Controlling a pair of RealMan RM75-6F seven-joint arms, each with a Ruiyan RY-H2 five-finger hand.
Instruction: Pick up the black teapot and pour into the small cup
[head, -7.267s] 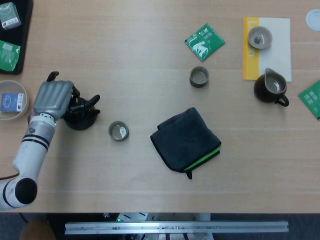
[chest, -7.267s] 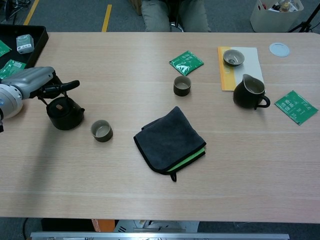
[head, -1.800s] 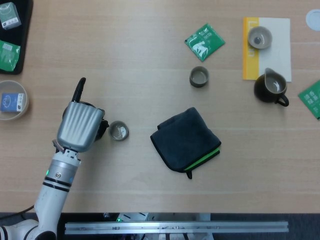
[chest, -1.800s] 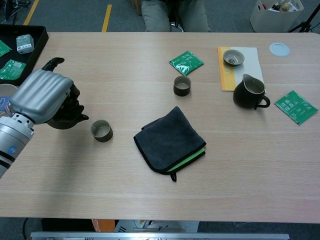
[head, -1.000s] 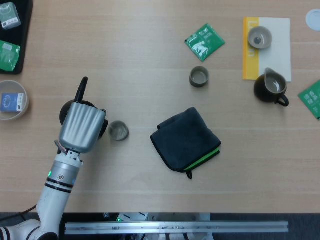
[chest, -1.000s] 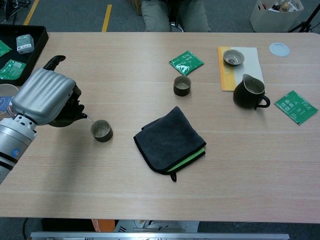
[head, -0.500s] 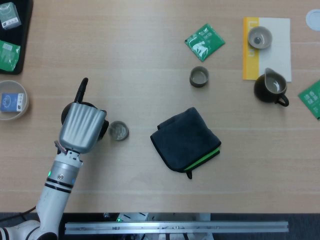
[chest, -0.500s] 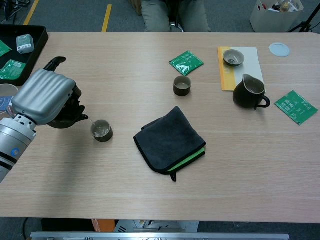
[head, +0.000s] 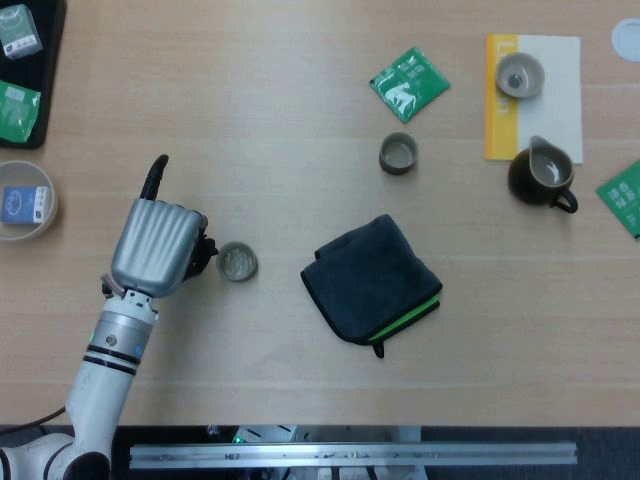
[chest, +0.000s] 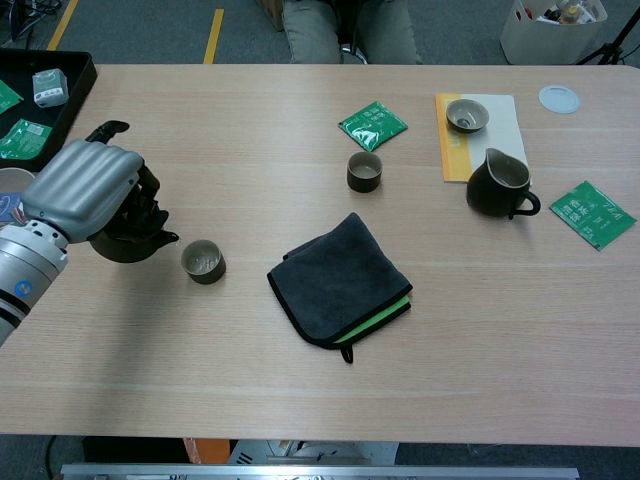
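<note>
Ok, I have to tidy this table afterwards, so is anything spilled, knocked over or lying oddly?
Nothing stands out. No spill shows on the wood around the small grey cup, which stands upright beside the black teapot gripped by the left hand. The dark folded cloth lies flat, and the dark pitcher is upright.

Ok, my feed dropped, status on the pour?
Left hand grips black teapot, spout beside small cup. No stream visible. Right hand not in view. Nothing in the way.
</note>
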